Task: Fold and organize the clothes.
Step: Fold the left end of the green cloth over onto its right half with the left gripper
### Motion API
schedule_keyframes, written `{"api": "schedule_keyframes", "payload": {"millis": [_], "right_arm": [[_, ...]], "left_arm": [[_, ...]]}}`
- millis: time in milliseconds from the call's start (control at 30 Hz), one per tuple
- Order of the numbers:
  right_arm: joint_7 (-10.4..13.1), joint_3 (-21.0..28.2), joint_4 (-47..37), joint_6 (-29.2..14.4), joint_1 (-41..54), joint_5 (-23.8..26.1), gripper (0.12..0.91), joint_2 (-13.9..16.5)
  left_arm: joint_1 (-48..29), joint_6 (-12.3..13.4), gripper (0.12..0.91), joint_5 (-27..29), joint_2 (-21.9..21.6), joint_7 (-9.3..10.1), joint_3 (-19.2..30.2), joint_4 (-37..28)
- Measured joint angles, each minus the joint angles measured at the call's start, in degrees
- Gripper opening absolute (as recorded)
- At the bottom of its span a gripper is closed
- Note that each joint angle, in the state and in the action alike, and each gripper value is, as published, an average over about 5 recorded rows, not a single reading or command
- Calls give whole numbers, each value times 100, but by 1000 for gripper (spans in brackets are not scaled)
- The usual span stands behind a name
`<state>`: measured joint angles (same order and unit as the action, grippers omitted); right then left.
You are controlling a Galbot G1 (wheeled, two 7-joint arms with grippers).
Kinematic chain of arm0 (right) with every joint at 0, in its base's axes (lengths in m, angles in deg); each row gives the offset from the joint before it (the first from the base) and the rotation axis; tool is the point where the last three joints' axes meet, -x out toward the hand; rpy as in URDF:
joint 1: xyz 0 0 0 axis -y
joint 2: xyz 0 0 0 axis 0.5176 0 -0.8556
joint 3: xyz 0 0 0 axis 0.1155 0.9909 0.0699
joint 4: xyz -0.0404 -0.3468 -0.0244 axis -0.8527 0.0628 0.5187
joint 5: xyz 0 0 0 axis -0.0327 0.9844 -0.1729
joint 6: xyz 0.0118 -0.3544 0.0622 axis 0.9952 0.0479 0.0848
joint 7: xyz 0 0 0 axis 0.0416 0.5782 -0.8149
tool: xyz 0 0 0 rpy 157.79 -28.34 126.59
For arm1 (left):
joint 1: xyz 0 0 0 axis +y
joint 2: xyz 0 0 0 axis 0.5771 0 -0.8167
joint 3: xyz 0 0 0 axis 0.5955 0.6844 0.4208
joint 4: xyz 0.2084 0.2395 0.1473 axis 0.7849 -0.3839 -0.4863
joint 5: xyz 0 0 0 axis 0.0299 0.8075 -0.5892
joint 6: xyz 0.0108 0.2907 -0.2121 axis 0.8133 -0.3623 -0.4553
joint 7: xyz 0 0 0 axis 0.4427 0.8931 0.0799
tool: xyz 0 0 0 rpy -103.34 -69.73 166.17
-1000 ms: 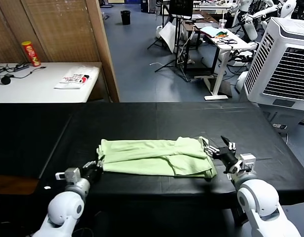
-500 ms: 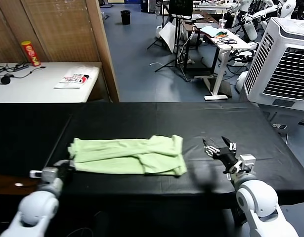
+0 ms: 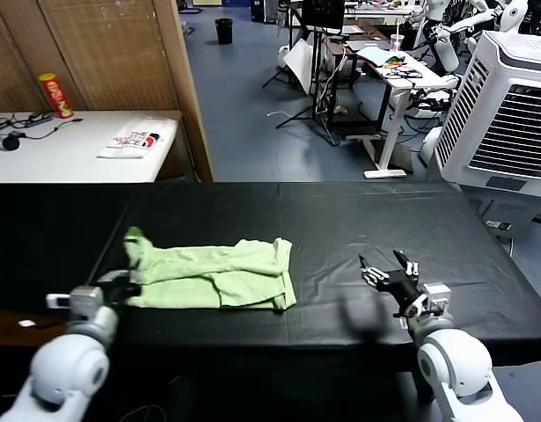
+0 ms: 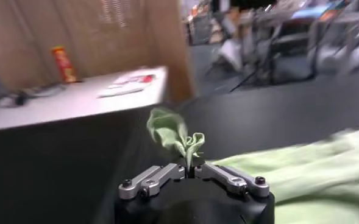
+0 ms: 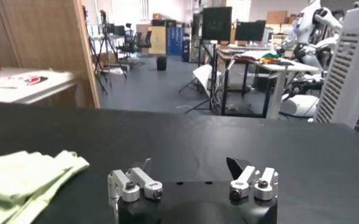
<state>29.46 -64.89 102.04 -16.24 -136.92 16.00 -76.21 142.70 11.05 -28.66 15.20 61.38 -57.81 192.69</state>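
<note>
From the head view, a long worktop (image 3: 340, 220) covered in black cloth fills the foreground of a busy workshop with a blue-grey floor. Behind it on the left stands a white side table (image 3: 68, 154) carrying a red snack can (image 3: 54, 95) and a white packet with red and black marks (image 3: 136, 138), backed by a wooden screen (image 3: 94, 53); a large white air cooler (image 3: 503, 105) stands at the right, with desks and stands farther back. The pale mint-green T-shirt (image 3: 213, 274) lies folded into a wrinkled band on the left half of the worktop, its left end pulled up into a small peak. The left gripper (image 3: 120, 287) sits at that end, clamped on the fabric. The right gripper (image 3: 389, 278) hangs low over bare black cloth, well apart from the shirt, its jaws spread wide. From the left wrist view, the left gripper (image 4: 191, 173) has its jaws together on a crumpled tuft of the T-shirt (image 4: 176, 135) that stands up between them, while the rest of the garment trails away across the worktop (image 4: 277, 115). From the right wrist view, the right gripper (image 5: 194, 173) shows its jaws far apart with nothing between them, and a folded corner of the T-shirt (image 5: 27, 173) rests flat on the black worktop (image 5: 228, 137) off to one side.
</note>
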Motion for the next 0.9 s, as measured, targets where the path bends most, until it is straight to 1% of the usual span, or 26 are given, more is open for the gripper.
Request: {"api": "schedule_keyframes", "payload": {"millis": [200, 367, 600, 900], "right_arm": [[5, -124, 32, -2, -129, 83, 798, -102], [8, -138, 36, -3, -190, 151, 798, -194], [9, -111, 13, -5, -201, 200, 798, -246], [9, 22, -67, -6, -111, 245, 798, -295]], "left_arm": [[-390, -25, 161, 6, 635, 11, 894, -61], [-684, -25, 161, -4, 1066, 35, 1365, -244], [-959, -22, 161, -14, 1423, 37, 1717, -402], [-1022, 24, 161, 79, 1718, 20, 1915, -589]]}}
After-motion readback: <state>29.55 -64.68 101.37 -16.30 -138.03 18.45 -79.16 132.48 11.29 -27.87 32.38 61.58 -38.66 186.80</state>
